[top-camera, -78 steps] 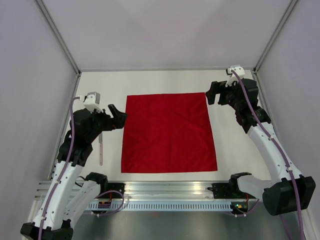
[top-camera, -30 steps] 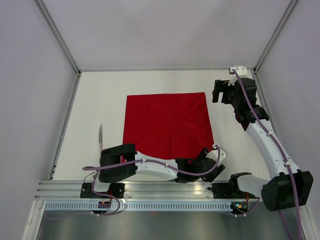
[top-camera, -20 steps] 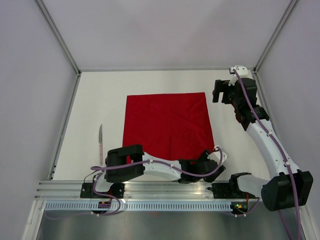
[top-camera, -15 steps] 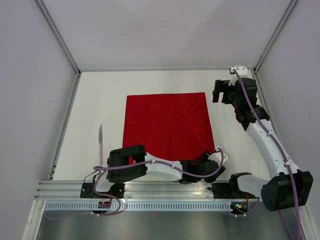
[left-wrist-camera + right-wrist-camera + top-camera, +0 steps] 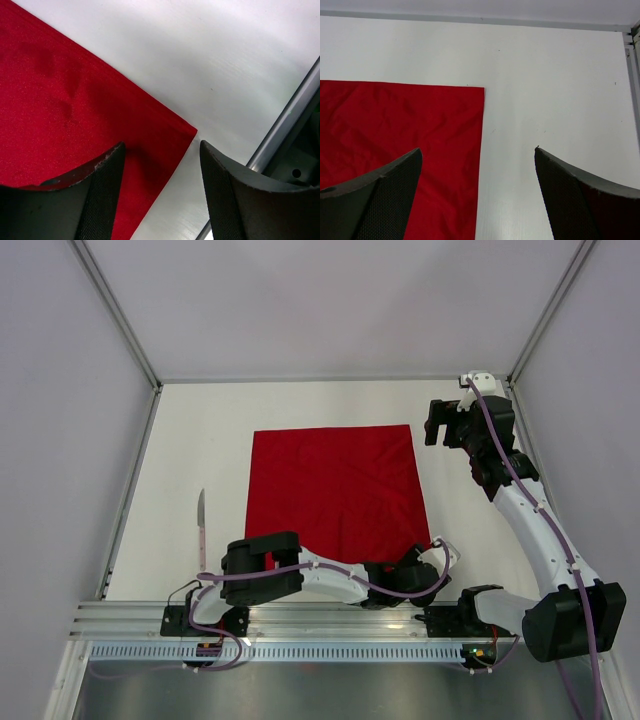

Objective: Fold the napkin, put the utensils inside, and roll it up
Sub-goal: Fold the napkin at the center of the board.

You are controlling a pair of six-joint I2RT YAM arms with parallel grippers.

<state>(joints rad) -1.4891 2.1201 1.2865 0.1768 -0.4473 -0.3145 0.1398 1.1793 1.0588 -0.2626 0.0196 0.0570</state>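
Note:
The red napkin (image 5: 335, 495) lies flat and unfolded on the white table. One slim pale utensil (image 5: 202, 530) lies to its left, apart from it. My left arm stretches along the near edge, and my left gripper (image 5: 425, 575) is low at the napkin's near right corner. In the left wrist view the left gripper (image 5: 161, 145) is open and empty, and its jaws straddle that corner of the napkin (image 5: 75, 100). My right gripper (image 5: 437, 425) hovers by the far right corner. In the right wrist view it (image 5: 477, 150) is open and empty over the napkin's (image 5: 395, 125) right edge.
A metal rail (image 5: 330, 618) runs along the near table edge, close to my left gripper; it also shows in the left wrist view (image 5: 285, 125). Grey walls and frame posts enclose the table (image 5: 200, 430) on three sides.
My left arm has swung from the left side, near the utensil, across the near edge to the napkin's near right corner, then settled lower. My right arm has hardly moved.

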